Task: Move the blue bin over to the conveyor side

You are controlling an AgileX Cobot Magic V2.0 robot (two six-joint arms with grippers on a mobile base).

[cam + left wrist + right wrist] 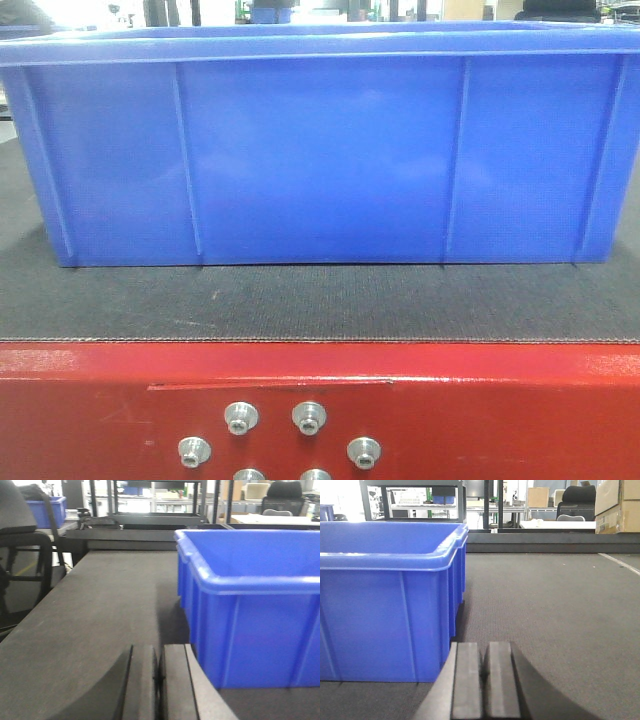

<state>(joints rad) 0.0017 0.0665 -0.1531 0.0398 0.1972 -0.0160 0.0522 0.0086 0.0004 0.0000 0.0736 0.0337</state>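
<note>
Large rectangular glossy blue plastic bin [320,150] with thin vertical ribs and a thick rolled rim sits flat and upright on the dark grey textured conveyor belt [320,300], which serves as the tabletop here. Front view: bin fills nearly the whole width of the frame, its long wall facing the camera, base resting on the belt a short strip back from the near edge. Below that edge runs the red painted metal frame [500,410], carrying a cluster of silver bolts [274,440]. Left wrist view: bin [260,615] stands to the right of the left pincer [160,682], near it but not touching; open belt [100,610] stretches ahead and to the left. Left pincer's two dark flat pads are pressed together with only a hairline seam between them, nothing held. Right wrist view: bin [390,600] stands to the left of the right pincer [484,680], near but apart; bare belt [550,610] lies ahead and to the right. Right pincer's pads likewise closed against each other, a narrow dark line between, gripping nothing. Both pincers sit low, close to belt level, one off each short end of the bin. Bin interior seen from the wrist views shows only blue walls; floor of bin not visible. Background: shelving, a black chair [20,555] and a smaller blue crate [47,510], blurred.
</note>
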